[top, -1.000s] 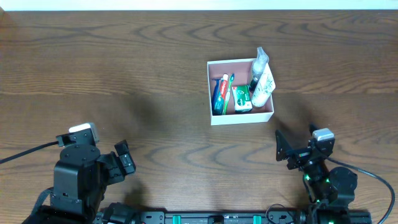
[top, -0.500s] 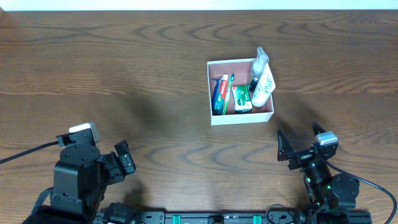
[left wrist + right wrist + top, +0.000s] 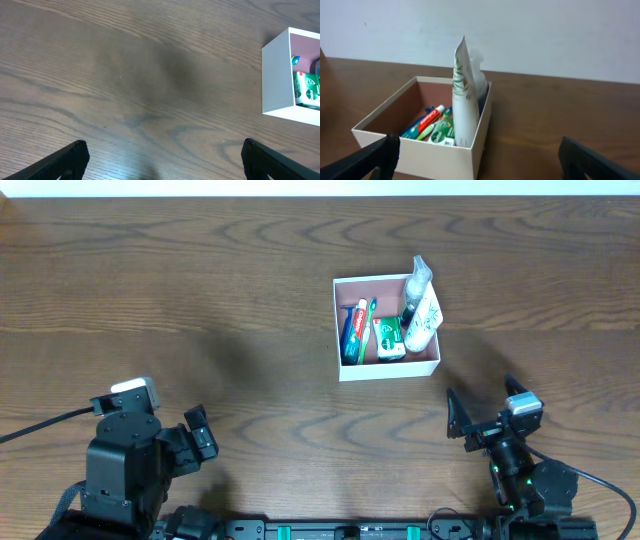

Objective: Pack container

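Observation:
The container, a square white-walled box with a pink inside, sits right of the table's centre. It holds a toothpaste tube, a green toothbrush, a green packet and a white tube leaning on its right wall. It also shows in the right wrist view and at the right edge of the left wrist view. My left gripper is open and empty at the front left. My right gripper is open and empty, in front of the container's right corner.
The wooden table runs to a white wall at the back. Both arm bases stand at the front edge.
My right arm has risen a little and its gripper has turned slightly. The left arm and the container have not moved.

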